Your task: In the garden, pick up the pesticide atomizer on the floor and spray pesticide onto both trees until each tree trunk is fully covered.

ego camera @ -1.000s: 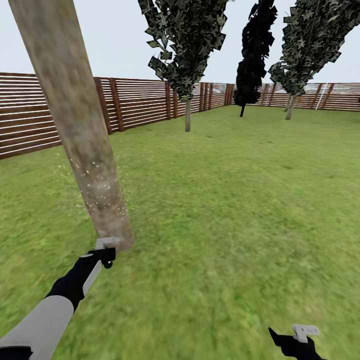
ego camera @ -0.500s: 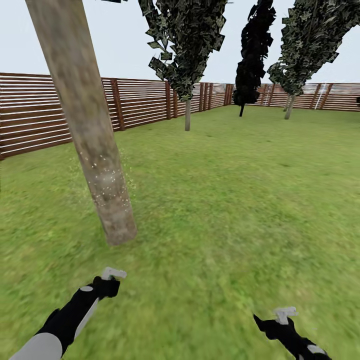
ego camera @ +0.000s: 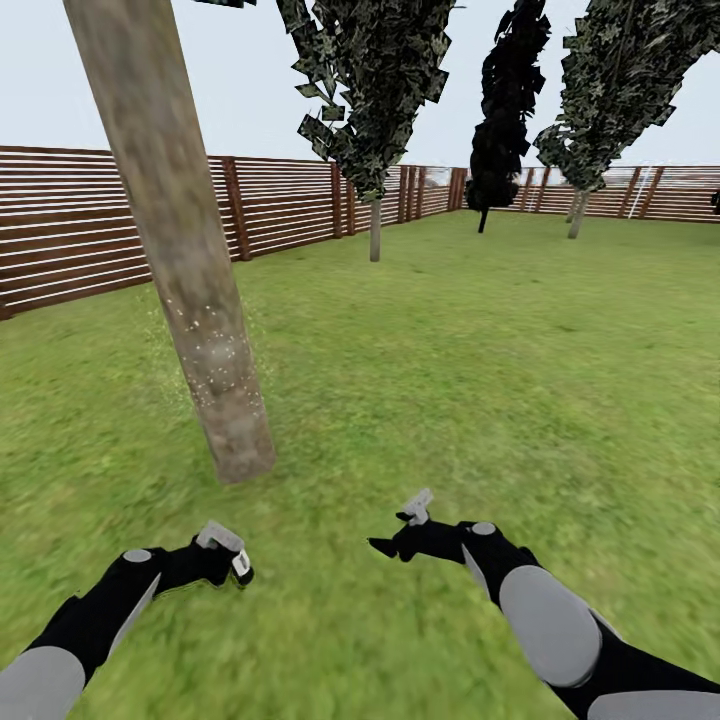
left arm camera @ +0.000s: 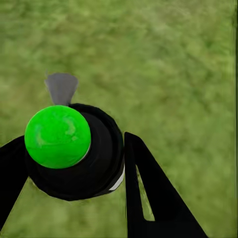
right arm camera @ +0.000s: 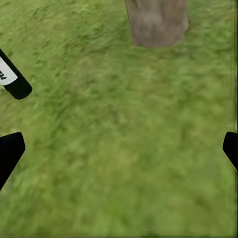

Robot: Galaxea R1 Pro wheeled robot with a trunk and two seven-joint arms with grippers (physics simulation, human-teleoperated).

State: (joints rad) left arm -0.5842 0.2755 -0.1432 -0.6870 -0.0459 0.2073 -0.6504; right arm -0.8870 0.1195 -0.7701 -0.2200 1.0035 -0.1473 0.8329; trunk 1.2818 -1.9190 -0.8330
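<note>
From the head view, my left hand (ego camera: 225,552) hung low over the grass (ego camera: 480,380), wrapped round the pesticide atomizer (ego camera: 238,564), whose dark body with its white mark showed just under my fingers. The tree trunk (ego camera: 205,330) leaned up just ahead of it, pale droplets speckling a band on its lower part, bare bark above. My right hand (ego camera: 398,532) hovered beside it, holding nothing. The fence (ego camera: 280,205) ran behind.

In the left wrist view, the bottle (left arm camera: 74,151) sat clamped between my black fingers (left arm camera: 148,193), seen end-on with its round green end facing the camera and a grey nozzle tip pointing at lawn, not bark. I judged I should bring the bottle across to my right hand.

In the right wrist view, my fingertips (right arm camera: 10,153) stood wide apart over turf, the trunk's base (right arm camera: 156,22) beyond and the bottle's dark end (right arm camera: 14,79) off to one side. I thought that hand should meet the bottle.
</note>
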